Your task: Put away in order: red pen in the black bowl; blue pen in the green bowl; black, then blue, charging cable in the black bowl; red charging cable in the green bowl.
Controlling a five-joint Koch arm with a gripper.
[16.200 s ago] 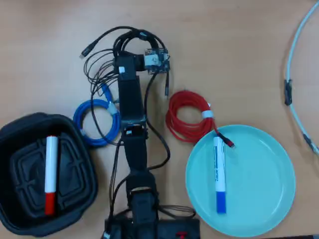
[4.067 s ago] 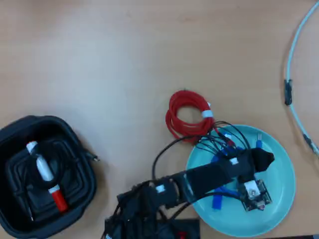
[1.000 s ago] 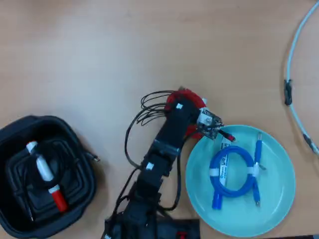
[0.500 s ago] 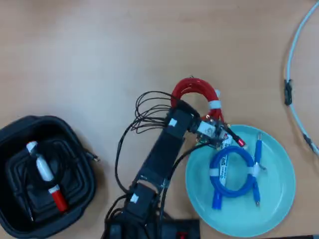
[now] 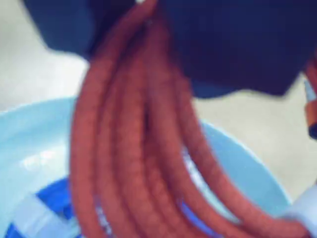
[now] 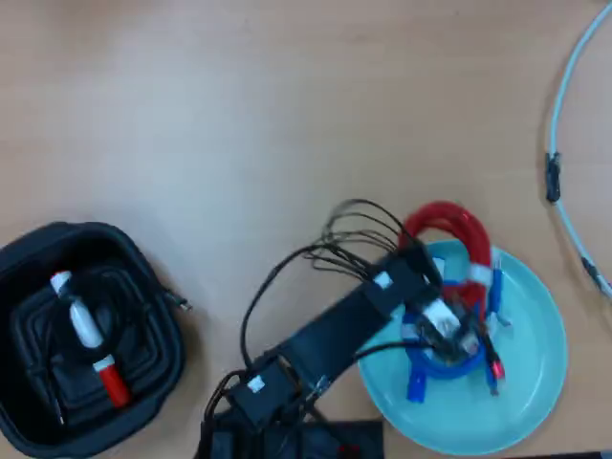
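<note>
The red charging cable (image 5: 143, 148) hangs as a bundle of loops from my gripper (image 5: 148, 25), which is shut on it. From overhead the red charging cable (image 6: 451, 222) arcs over the upper left rim of the green bowl (image 6: 535, 382), held by the gripper (image 6: 445, 268). A blue charging cable (image 6: 442, 361) lies coiled in the green bowl (image 5: 29, 129), seen close as the blue charging cable (image 5: 49, 198). Under it shows the cap end of the blue pen (image 6: 414, 387). The red pen (image 6: 91, 335) lies in the black bowl (image 6: 29, 253) at lower left.
A thin black cable end (image 6: 177, 302) pokes over the black bowl's right rim. A pale curved tube (image 6: 557, 134) with a black clip runs along the right edge. The arm's own black wires (image 6: 344, 234) loop beside the wrist. Bare wooden table fills the upper half.
The gripper has carried the red cable off the table, right and down in the overhead view, and it now hangs over the green bowl above the blue coil.
</note>
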